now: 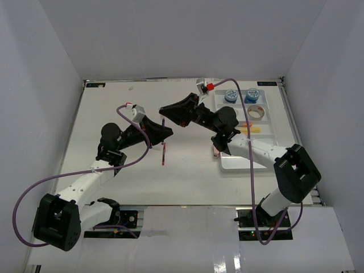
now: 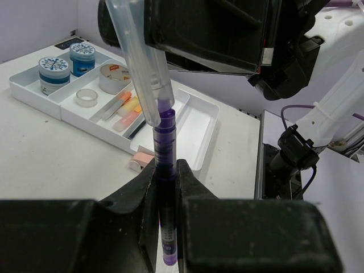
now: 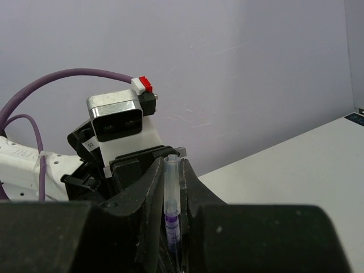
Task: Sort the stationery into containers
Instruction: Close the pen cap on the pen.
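Purple translucent plastic pen [image 2: 165, 142] is hanging in the air above the white table [image 1: 114, 114], between the two arms and not yet in any container. Its long axis is running straight from one pincer into the other; in the overhead view this reads as a short line going away from the arm bases.

Clear plastic cap [image 2: 142, 62] is sitting over the far end of the pen, overlapping the tip. Whether it is going on or coming off cannot be told.

Left pincer [image 2: 166, 169] is clamping the purple barrel, with the fingers pressing on both sides. Right pincer [image 3: 172, 170] is clamping the clear cap, and its fingers are gripping the cap's upper part. Both are pointing roughly sideways across the pen's axis, the right one above the left.

White rectangular divided plastic tray [image 1: 267, 142] is lying well to the right of the pen, on the right arm's side, with that arm's forearm reaching across it. Two round blue-white tubs [image 2: 54, 71], two tape rolls [image 2: 85, 98] and yellow, orange and pink eraser pieces [image 2: 128, 111] are already occupying its compartments.

Judgement: any cap movement needs to follow the pen's own axis, since a sideways pull risks levering the barrel out of the left grip. The left arm is carrying the barrel, while the right arm is the nearer one to the tray.
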You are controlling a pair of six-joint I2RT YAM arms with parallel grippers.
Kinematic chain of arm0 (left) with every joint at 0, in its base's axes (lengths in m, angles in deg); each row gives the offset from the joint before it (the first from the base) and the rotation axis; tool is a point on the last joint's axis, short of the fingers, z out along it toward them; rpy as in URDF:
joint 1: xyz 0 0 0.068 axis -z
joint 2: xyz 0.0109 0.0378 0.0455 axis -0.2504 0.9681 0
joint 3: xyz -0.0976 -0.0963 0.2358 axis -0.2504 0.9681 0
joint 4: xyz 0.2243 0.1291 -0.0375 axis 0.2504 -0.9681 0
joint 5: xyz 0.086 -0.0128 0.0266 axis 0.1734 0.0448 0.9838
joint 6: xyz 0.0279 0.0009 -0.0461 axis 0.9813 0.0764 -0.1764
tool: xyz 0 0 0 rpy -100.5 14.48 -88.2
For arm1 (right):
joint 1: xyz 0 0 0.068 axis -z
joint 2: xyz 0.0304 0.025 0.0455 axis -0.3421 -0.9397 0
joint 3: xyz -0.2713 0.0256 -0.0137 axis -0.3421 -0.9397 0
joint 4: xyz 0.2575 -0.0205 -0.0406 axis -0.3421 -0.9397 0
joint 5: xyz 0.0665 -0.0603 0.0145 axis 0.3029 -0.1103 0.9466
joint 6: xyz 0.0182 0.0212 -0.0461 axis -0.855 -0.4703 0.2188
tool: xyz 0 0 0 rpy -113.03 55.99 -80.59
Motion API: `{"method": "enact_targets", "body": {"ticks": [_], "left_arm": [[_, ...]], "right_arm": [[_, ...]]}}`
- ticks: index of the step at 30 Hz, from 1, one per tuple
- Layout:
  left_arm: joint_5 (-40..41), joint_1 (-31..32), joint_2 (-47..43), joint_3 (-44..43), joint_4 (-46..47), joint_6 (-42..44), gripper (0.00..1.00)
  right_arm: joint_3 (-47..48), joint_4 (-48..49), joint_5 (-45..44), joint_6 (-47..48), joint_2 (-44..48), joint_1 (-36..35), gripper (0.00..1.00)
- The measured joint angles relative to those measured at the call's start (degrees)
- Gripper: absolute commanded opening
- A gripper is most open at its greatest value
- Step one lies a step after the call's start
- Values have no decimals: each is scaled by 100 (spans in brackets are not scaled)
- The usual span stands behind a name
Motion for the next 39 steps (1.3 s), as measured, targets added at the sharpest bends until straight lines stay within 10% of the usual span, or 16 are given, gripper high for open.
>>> {"method": "enact_targets", "body": {"ticks": [39], "left_arm": [[177, 251, 0, 98, 575, -354, 0]], "right_arm": [[-267, 474, -20, 48, 166, -26, 13]]}}
